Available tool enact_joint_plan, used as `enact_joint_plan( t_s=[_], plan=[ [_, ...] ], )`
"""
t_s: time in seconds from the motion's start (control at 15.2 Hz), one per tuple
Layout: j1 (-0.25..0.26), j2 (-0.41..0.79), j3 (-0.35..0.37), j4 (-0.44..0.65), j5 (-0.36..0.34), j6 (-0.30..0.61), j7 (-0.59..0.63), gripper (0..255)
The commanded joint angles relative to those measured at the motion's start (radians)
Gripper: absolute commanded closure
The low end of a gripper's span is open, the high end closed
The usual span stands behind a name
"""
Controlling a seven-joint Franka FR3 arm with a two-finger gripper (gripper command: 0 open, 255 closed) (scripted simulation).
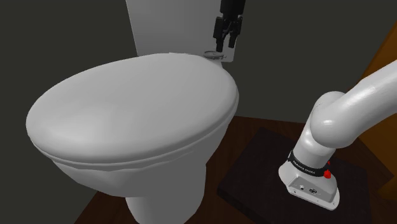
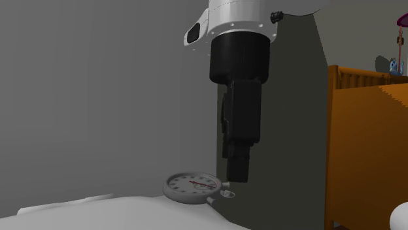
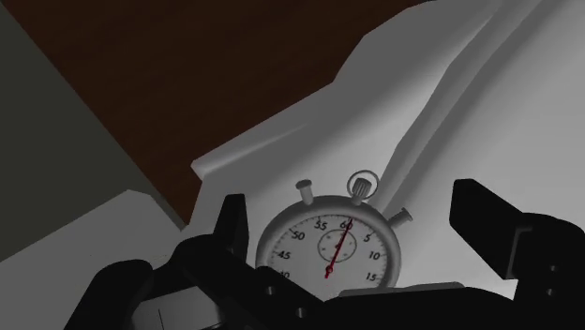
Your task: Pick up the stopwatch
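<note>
The stopwatch (image 3: 328,248) is silver-rimmed with a white dial, a red hand and a crown with two side buttons. It lies flat on the white toilet's rear edge, by the tank (image 1: 172,25). In the second exterior view the stopwatch (image 2: 195,186) rests just below and beside the black gripper (image 2: 237,175), which hangs a little above it, pointing down. From the wrist, the gripper (image 3: 361,220) is open, its fingers (image 3: 232,225) standing on either side of the watch without touching it. The shoulder view has the gripper (image 1: 226,43) over the small stopwatch (image 1: 215,56).
The closed toilet lid (image 1: 133,105) spreads wide in front of the watch. A grey wall stands close behind the tank. The dark stand (image 1: 254,172) sits on brown floor at the shoulder view's lower right. An orange wooden crib (image 2: 366,131) stands at the second exterior view's right.
</note>
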Motion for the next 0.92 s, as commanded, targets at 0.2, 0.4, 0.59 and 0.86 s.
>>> enact_joint_plan(
  t_s=[0.2, 0.4, 0.59, 0.86],
  plan=[
    [0.001, -0.015, 0.002, -0.074, 0.002, 0.059, 0.000, 0],
    [0.002, -0.015, 0.003, -0.074, 0.003, 0.058, 0.001, 255],
    [0.002, -0.015, 0.003, -0.074, 0.003, 0.059, 0.000, 255],
    [0.002, -0.015, 0.003, -0.074, 0.003, 0.059, 0.000, 255]
  ],
)
